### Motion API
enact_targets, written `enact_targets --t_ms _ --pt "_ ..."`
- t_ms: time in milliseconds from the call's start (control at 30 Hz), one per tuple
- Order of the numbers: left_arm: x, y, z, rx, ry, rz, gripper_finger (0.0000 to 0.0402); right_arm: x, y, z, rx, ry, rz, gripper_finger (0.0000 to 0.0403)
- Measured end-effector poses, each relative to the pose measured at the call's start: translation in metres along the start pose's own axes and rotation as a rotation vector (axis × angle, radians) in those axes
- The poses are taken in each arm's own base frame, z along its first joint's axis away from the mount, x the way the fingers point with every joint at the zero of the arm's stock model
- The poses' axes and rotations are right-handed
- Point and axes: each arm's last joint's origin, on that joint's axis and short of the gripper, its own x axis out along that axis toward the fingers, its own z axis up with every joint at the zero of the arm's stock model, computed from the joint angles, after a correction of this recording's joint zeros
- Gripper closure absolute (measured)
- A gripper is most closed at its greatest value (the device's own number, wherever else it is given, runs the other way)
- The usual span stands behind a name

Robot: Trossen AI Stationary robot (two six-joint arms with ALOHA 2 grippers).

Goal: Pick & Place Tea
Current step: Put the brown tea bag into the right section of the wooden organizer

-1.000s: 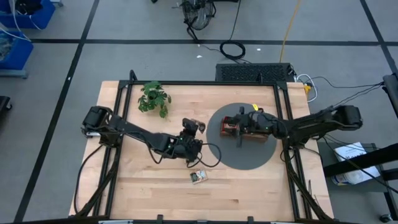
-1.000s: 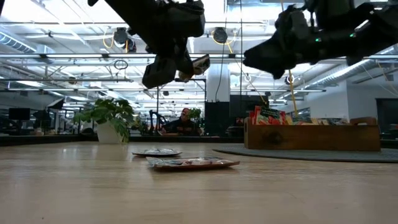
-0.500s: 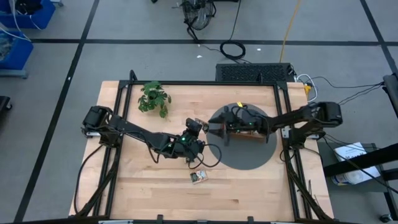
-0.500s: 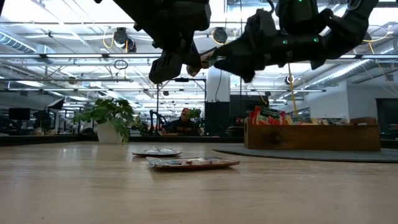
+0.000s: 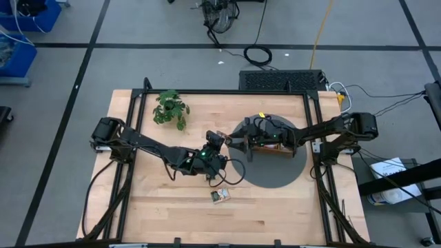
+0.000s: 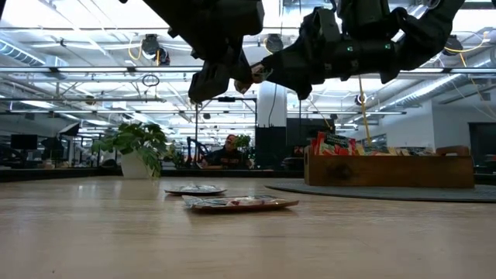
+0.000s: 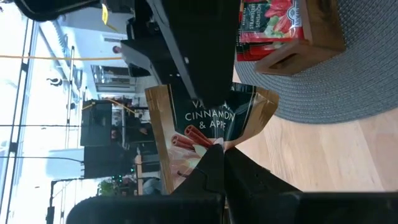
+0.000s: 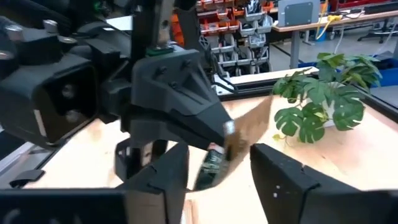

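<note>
Mid-handover above table centre: left claw (image 5: 216, 140) pinching sachet (image 7: 208, 134); right claw (image 5: 231, 143) spread around it. Tray (image 5: 272, 147) at 2 o'clock part-filled. Loose sachets (image 5: 220, 196) at 6 o'clock remaining.

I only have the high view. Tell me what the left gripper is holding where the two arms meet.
Observer: The left gripper is shut on a brown tea sachet printed with cinnamon and apple.
Operator: Report the right gripper.
Observer: The right gripper is open, its fingers standing either side of that sachet, not closed on it.
Operator: Give me their height over the table.
Observer: In the low view both hang well above the table top, with two loose sachets lying flat on it.
</note>
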Motion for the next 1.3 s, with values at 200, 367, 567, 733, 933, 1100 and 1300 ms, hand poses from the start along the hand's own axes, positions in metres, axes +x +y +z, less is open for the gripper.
enact_targets --t_ms 200,367,567,733,933,1100,1300 --pt "0.000 0.001 0.001 -0.013 -0.005 0.006 0.0401 -0.001 -0.006 0.001 -0.025 0.001 -0.019 0.0316" --pt "0.000 0.001 0.001 -0.043 -0.004 0.008 0.0392 -0.001 -0.008 0.001 -0.090 0.000 -0.023 0.0394" --pt "0.000 0.004 0.003 -0.198 -0.021 0.024 0.0367 -0.001 -0.007 0.001 -0.103 -0.001 -0.023 0.0402" --pt "0.000 0.007 0.006 -0.400 -0.045 0.040 0.0300 -0.001 -0.008 0.001 -0.106 0.003 -0.029 0.0402" --pt "-0.010 0.025 0.003 -0.653 -0.058 0.072 0.0174 -0.003 -0.009 -0.001 -0.124 0.033 -0.075 0.0403" --pt "-0.041 0.045 0.001 -0.764 -0.125 0.055 0.0100 -0.011 -0.009 0.007 -0.168 0.050 -0.151 0.0403" --pt "-0.074 0.063 -0.008 -0.782 -0.232 -0.118 0.0070 -0.037 0.006 0.025 -0.190 0.133 -0.138 0.0403"
